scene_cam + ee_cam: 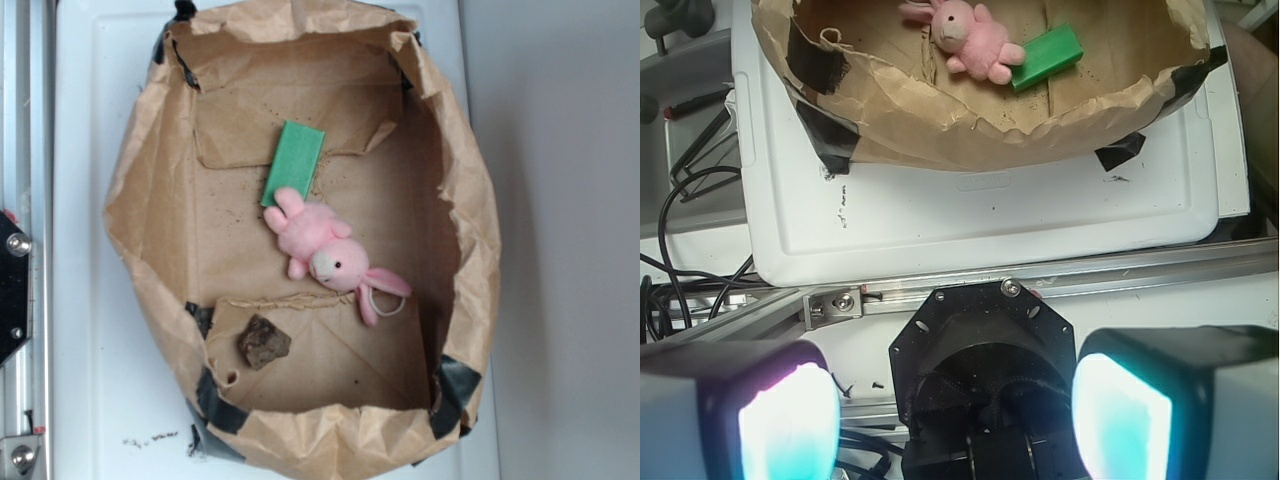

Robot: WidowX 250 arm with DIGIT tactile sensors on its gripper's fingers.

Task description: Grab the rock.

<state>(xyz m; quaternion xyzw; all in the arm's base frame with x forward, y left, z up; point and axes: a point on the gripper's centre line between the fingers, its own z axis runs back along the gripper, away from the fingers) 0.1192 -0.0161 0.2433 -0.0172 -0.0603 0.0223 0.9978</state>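
The rock (pixel 264 342) lies untouched on the floor of the paper bag (pixel 140 200), in the corner beside a black-taped edge and well apart from the pink bunny (pixel 325 252), which has the green block (pixel 293 163) at its feet. Nothing of the grab looks done: reaching, closing and lifting are all left. The rock's long axis runs roughly parallel to the bag's taped near wall, without a clear pointed end. The gripper (pixel 955 410) is spread wide and empty, off the white counter (pixel 970 225), outside the bag.
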